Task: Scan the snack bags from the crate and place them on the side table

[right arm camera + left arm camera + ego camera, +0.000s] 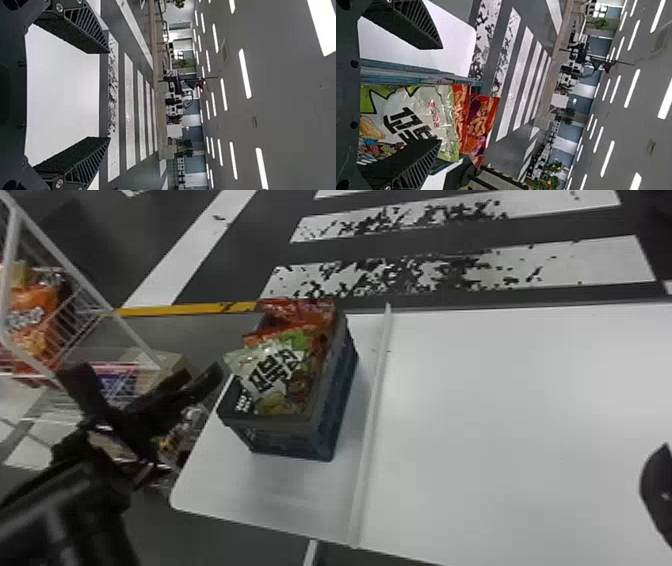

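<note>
Several snack bags (277, 372) in crate (292, 442), crate on white table (260, 495). Left gripper (441, 94) beside crate, fingers apart; right gripper (109, 95) well right of crate, fingers apart. Probably early: these bags left to scan and place; scans done, cannot tell.

Wire cart (15, 237), white-striped floor (600, 260)

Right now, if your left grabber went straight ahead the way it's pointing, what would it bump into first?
Probably the pale snack bag in the crate. In the left wrist view it shows between the open fingers of the left gripper, but I can't tell how far off it is.
</note>
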`<move>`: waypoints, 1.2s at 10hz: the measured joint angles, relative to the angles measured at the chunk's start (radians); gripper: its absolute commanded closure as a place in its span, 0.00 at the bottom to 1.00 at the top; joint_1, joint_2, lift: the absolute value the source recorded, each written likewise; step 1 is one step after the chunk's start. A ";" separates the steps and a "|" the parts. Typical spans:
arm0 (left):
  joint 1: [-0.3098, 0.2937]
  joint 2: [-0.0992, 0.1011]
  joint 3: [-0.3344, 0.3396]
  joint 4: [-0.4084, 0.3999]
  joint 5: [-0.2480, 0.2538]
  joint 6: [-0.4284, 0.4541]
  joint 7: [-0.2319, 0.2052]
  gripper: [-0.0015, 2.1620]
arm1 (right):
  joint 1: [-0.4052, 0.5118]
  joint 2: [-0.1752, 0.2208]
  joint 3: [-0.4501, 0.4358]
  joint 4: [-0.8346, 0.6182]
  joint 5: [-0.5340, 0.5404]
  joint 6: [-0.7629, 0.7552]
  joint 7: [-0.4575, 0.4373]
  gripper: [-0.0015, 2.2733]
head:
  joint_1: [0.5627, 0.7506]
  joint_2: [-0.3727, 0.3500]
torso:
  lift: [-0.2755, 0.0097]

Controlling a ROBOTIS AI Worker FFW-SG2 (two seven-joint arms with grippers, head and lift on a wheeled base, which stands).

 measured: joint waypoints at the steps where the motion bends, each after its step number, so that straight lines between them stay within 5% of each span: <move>1: -0.023 0.022 -0.006 0.030 -0.009 0.015 -0.016 0.00 | 0.000 0.001 -0.001 0.000 0.001 0.004 0.000 0.05 | 0.70 1.00 | 0.64; 4: -0.117 0.062 -0.046 0.130 -0.076 0.019 -0.089 0.00 | 0.000 0.003 -0.004 0.001 0.002 0.011 0.000 0.05 | 0.70 1.00 | 0.64; 6: -0.157 0.093 -0.098 0.185 -0.110 0.019 -0.098 0.00 | 0.000 0.003 -0.011 0.001 0.002 0.014 0.000 0.05 | 0.70 1.00 | 0.64; 11: -0.214 0.101 -0.181 0.270 -0.191 0.019 -0.110 0.01 | 0.000 0.001 -0.024 0.003 -0.004 0.021 0.000 0.05 | 0.70 0.97 | 0.64; 12: -0.218 0.100 -0.190 0.279 -0.199 0.019 -0.122 0.13 | 0.000 0.001 -0.025 0.003 -0.007 0.021 0.000 0.05 | 0.70 0.96 | 0.64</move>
